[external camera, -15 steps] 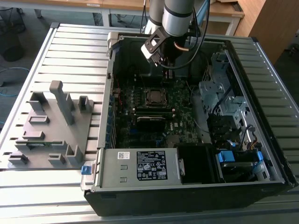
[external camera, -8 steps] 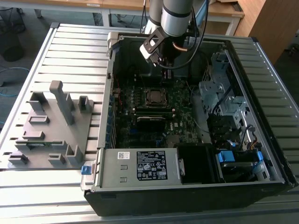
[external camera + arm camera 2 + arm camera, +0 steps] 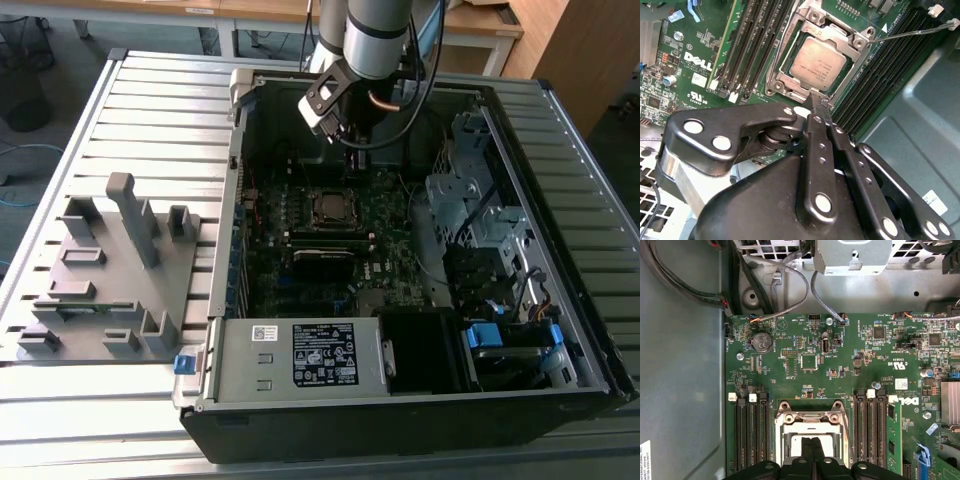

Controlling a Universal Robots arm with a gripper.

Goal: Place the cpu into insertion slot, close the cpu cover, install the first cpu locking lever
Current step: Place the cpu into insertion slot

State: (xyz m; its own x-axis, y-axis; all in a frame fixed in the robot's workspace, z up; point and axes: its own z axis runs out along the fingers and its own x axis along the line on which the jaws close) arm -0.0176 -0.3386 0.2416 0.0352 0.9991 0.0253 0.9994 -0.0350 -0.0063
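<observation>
1. end effector (image 3: 821, 102): in the second wrist view its fingers are clenched together with nothing seen between them. the tips hover well above the insertion slot (image 3: 774, 90), clear of its metal rim.
2. cpu (image 3: 817, 62): seated flat in the slot, its grey top showing through the window of the cpu cover (image 3: 837, 31). the cover appears to lie down over it.
3. locking lever (image 3: 910, 32): a thin wire arm reaches away from the socket corner across the memory slots (image 3: 880, 75). judged not latched.
4. exterior view: the arm stands inside the open computer case (image 3: 600, 330), above the socket, and the case rests on a slotted metal platform.
5. step in hand, by judgement: securing the cover. recommended practice is to press on the metal frame only, keep the tips off the chip and the neighbouring memory slots, push straight down, and confirm that the cover sits level on all sides.
</observation>
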